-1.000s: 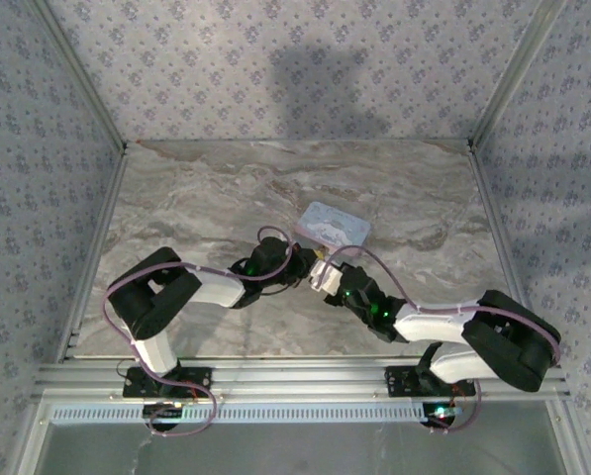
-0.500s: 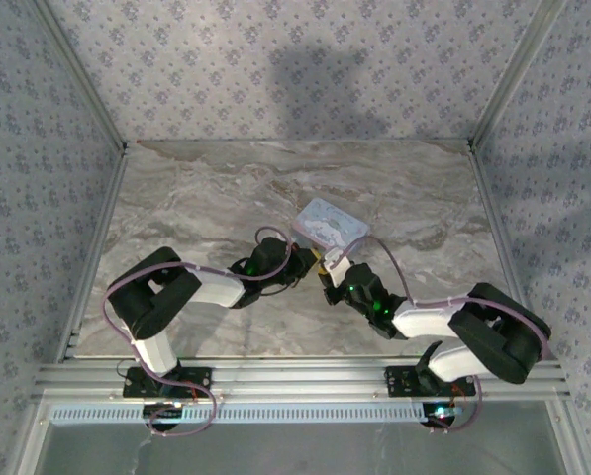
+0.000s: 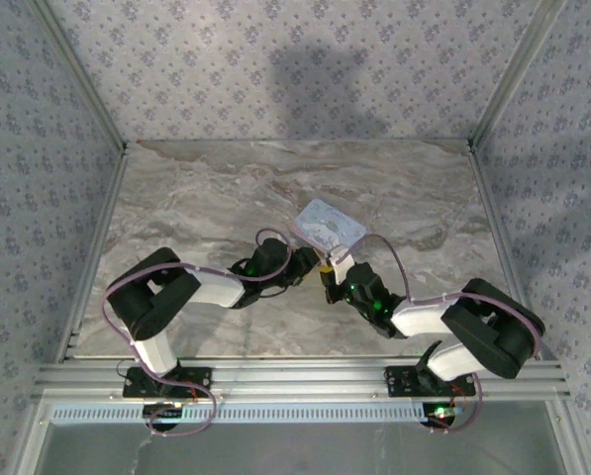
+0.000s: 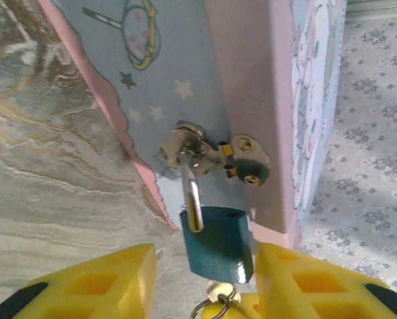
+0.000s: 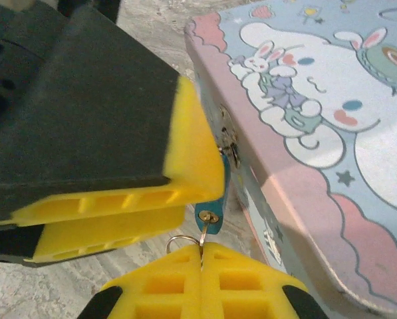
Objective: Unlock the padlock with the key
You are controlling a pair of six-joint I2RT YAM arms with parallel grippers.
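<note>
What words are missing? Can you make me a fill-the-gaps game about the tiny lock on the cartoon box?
The small metal padlock with the silvery shackle has a ____ body.
It hangs on the side of the pastel blue-pink cartoon box, which lies on a table patterned like ____.
The right gripper is ____ on the thin metal key stuck in the padlock's lower end.
That gripper's fingers are ____.
Missing words: blue, marble, shut, yellow.

Top camera: high behind, looking down on whole table [image 3: 196,198].
Wrist cameras: very close, both facing the padlock [image 4: 218,242] and box [image 4: 251,66].
</note>
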